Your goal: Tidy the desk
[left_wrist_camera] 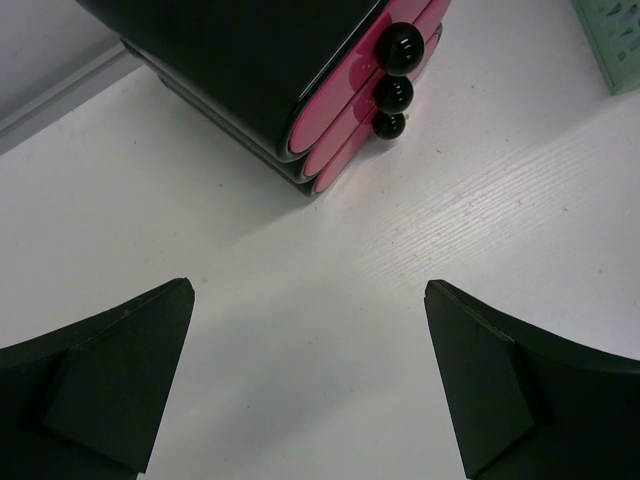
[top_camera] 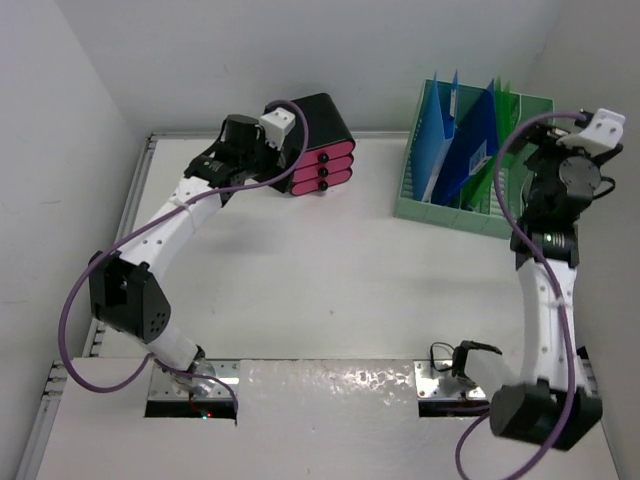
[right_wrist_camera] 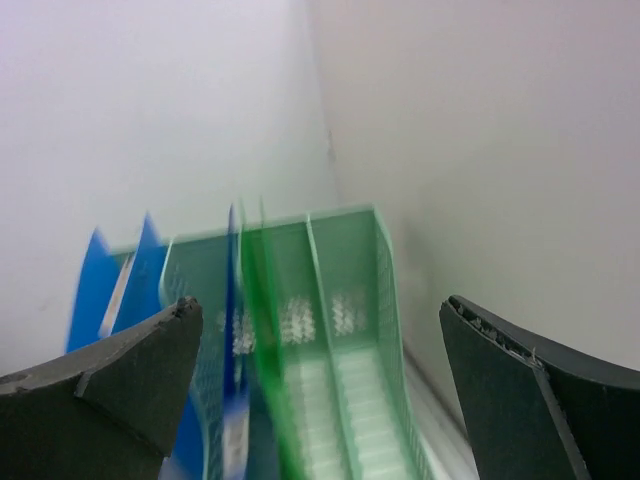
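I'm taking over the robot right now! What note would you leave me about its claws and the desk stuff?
Left claw: open, empty, next to the black drawer box at the far edge of the desk.
Right claw: open, empty, above the green file rack in the far right corner.
Done: blue folders stand in the rack; the pink drawers look shut.
Left: probably just bringing both arms back.
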Robot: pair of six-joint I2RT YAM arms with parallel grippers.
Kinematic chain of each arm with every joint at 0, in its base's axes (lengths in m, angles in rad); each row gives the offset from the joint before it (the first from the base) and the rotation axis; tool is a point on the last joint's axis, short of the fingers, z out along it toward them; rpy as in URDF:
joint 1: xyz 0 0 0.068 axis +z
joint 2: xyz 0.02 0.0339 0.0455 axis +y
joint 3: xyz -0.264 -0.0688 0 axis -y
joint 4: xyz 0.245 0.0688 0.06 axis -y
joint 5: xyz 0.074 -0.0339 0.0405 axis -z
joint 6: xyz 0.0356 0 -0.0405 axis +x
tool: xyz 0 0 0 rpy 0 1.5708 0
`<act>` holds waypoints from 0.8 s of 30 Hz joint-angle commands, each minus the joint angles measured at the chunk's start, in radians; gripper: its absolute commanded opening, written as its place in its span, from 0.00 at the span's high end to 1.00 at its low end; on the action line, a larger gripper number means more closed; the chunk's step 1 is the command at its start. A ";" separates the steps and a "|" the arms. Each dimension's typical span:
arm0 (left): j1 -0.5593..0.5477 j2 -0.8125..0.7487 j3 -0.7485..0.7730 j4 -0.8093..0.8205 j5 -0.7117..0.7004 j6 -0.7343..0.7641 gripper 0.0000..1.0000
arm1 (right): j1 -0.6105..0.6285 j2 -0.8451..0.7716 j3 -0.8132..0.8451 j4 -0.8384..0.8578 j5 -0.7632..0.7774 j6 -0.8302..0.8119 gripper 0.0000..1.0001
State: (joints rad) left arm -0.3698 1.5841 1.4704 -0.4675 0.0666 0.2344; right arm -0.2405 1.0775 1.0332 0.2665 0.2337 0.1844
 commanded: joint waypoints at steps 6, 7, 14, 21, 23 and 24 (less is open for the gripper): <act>0.012 -0.212 -0.125 0.026 -0.060 0.002 0.00 | 0.000 -0.416 -0.431 -0.401 -0.043 0.127 0.01; 0.015 -0.223 -0.140 0.018 -0.062 0.000 0.01 | 0.000 -0.442 -0.476 -0.409 -0.039 0.138 0.01; 0.121 -0.328 -0.379 0.087 -0.151 -0.018 0.00 | 0.000 -0.570 -0.747 -0.438 -0.135 0.248 0.01; 0.272 -0.345 -0.590 0.182 -0.113 -0.021 0.00 | 0.000 -0.620 -0.875 -0.458 -0.117 0.291 0.01; 0.292 -0.345 -0.639 0.234 -0.137 -0.015 0.00 | 0.000 -0.631 -0.915 -0.443 -0.079 0.326 0.01; 0.295 -0.345 -0.651 0.248 -0.148 -0.014 0.00 | 0.000 -0.636 -0.921 -0.452 -0.027 0.343 0.01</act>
State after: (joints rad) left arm -0.0898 1.2659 0.8436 -0.3489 -0.0635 0.2237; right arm -0.2398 0.4553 0.1341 -0.2119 0.1352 0.4618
